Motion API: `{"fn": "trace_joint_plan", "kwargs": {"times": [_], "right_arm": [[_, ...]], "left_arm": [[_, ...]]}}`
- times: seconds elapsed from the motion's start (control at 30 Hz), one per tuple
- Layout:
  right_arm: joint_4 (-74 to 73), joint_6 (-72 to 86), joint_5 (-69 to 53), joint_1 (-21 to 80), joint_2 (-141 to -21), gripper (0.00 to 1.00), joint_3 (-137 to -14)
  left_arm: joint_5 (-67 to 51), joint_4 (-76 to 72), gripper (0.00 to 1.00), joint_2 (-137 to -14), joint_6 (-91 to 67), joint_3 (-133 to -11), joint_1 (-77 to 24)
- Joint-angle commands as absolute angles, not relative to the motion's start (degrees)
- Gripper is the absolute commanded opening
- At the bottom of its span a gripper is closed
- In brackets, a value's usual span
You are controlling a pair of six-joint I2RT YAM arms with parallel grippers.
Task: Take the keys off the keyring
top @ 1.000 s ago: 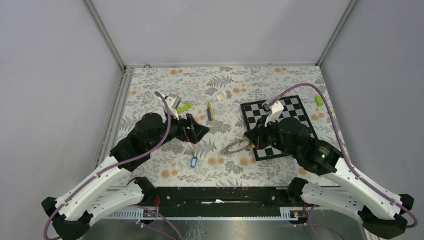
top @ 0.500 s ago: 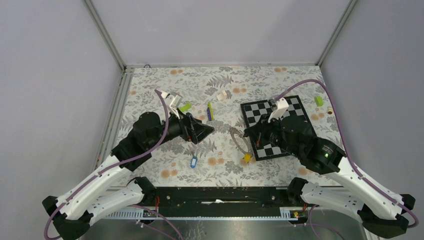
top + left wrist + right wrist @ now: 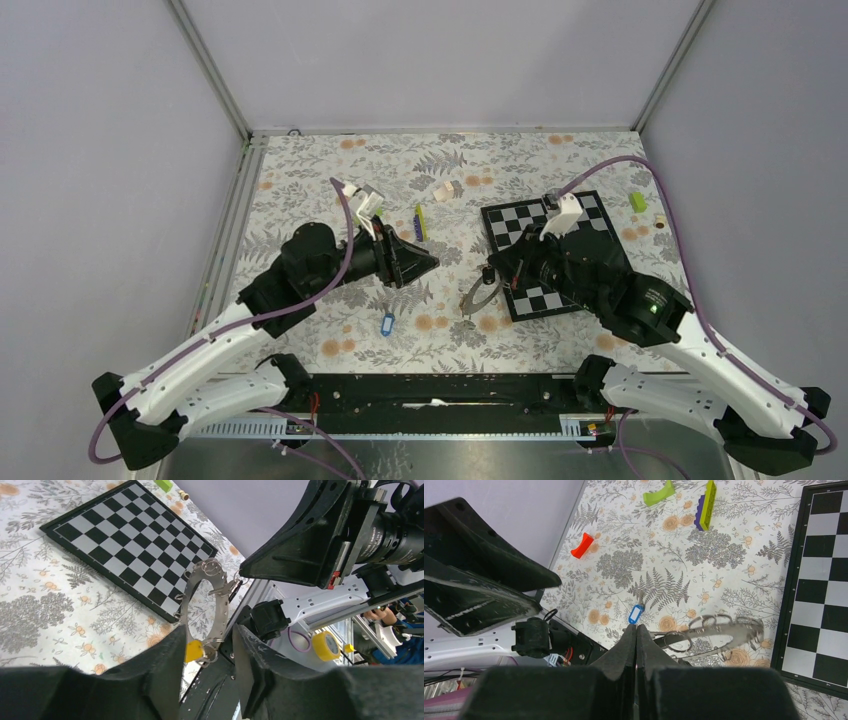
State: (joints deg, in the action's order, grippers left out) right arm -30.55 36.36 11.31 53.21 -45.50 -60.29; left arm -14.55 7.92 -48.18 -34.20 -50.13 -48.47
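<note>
My right gripper (image 3: 490, 278) (image 3: 636, 626) is shut on the rim of the keyring (image 3: 476, 296) (image 3: 724, 628), a thin silver hoop held off the table beside the chessboard. In the left wrist view the keyring (image 3: 221, 612) stands on edge, small split rings hang from it, and a yellow key (image 3: 194, 650) dangles at its lower end. My left gripper (image 3: 428, 264) (image 3: 209, 630) points at the hoop from the left, a short way off. Its fingers stand partly apart with nothing between them. A blue key (image 3: 387, 322) (image 3: 635, 613) lies loose on the floral table.
A black-and-white chessboard (image 3: 520, 225) (image 3: 125, 540) lies under the right arm. A yellow-green and purple stick (image 3: 420, 222) (image 3: 706, 502), a lime-green block (image 3: 659, 494), a red piece (image 3: 583, 545) and a white piece (image 3: 447, 190) lie further back. Another lime block (image 3: 637, 201) sits far right.
My left gripper has moved right toward the keyring and its fingers have narrowed. The right gripper has turned slightly, still holding the keyring.
</note>
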Motion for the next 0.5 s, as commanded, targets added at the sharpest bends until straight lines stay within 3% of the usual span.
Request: {"fn": "trace_joint_plan", "kwargs": {"times": [0.0,0.23,0.47], "right_arm": [[-28.49,38.49,12.03,53.53,-45.81,0.0,-63.6],[-29.05,36.95,8.88,53.53,-46.04,0.0,-64.29],[-28.94,33.37,1.69,53.52,-47.06,0.0,-65.19]], "left_arm": [[-16.7,1.58,0.36,-49.78,-33.78,-52.21,-50.35],[-14.05,-4.75,0.31,-48.53,-29.34,-49.15,-52.92],[-17.33,-9.88,0.46,-46.05,-20.84,-46.2,-53.44]]}}
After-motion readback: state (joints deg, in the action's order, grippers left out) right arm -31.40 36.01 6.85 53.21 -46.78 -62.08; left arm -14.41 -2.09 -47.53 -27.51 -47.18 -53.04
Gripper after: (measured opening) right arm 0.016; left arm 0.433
